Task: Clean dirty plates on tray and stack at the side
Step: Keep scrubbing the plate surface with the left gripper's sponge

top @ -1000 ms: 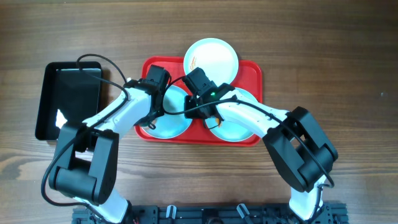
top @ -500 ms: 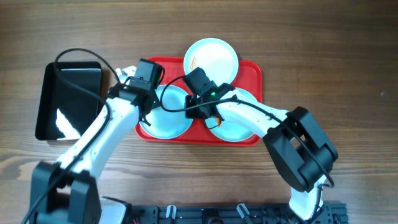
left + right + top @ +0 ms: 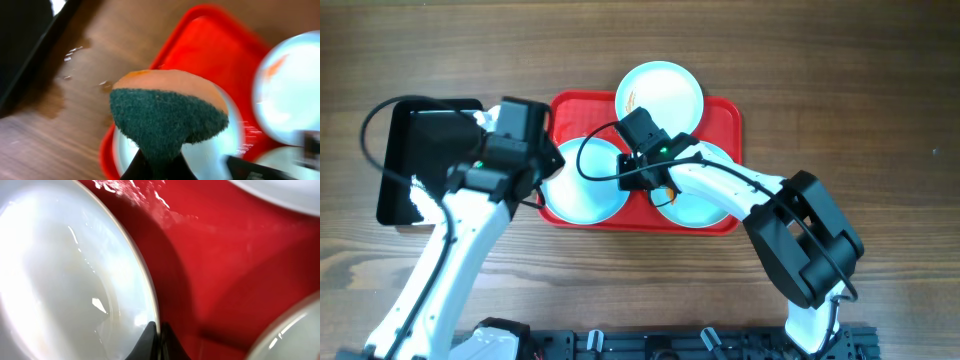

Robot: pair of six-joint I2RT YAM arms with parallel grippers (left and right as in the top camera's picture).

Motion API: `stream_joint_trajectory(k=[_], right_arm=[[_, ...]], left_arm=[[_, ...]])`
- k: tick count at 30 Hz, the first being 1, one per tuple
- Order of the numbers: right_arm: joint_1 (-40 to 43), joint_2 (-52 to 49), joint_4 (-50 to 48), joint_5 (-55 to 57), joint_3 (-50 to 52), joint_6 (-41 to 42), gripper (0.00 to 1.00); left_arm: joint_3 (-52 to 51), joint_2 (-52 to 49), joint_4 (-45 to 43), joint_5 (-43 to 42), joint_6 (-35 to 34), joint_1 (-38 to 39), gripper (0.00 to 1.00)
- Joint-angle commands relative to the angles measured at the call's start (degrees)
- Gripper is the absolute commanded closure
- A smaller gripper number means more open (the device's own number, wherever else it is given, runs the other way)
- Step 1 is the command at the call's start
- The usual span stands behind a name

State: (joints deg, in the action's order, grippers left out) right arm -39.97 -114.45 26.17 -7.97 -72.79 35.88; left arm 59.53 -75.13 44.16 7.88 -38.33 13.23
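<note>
Our left end effector (image 3: 156, 167) clamps a sponge (image 3: 167, 117) (green face forward) above the tray (image 3: 200, 45) edge. Our right end effector (image 3: 157, 339), arm bent low, seemingly pinches a plate (image 3: 65, 280) rim.

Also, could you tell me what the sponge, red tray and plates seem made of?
The sponge: apparently soft orange foam with coarse dark-green scouring fibre. The tray: glossy plastic, by its sheen. The plates: smooth, shiny ceramic or melamine; cannot tell which.

3 plates (image 3: 660, 92), 2 trays (image 3: 725, 112), 1 sponge (image 3: 167, 112)
</note>
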Motion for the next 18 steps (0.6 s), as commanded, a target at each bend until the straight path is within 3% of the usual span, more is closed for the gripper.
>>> stream_joint_trajectory(k=[1, 18], right_arm=[[-0.1, -1.0, -1.0, -4.4, -0.9, -1.9, 0.96], [-0.1, -1.0, -0.4, -2.4, -0.9, -1.8, 0.96]], left_arm=[[0.5, 0.5, -2.4, -15.2, 2.5, 0.1, 0.96], [0.5, -21.2, -8.2, -16.1, 2.5, 5.8, 0.96]])
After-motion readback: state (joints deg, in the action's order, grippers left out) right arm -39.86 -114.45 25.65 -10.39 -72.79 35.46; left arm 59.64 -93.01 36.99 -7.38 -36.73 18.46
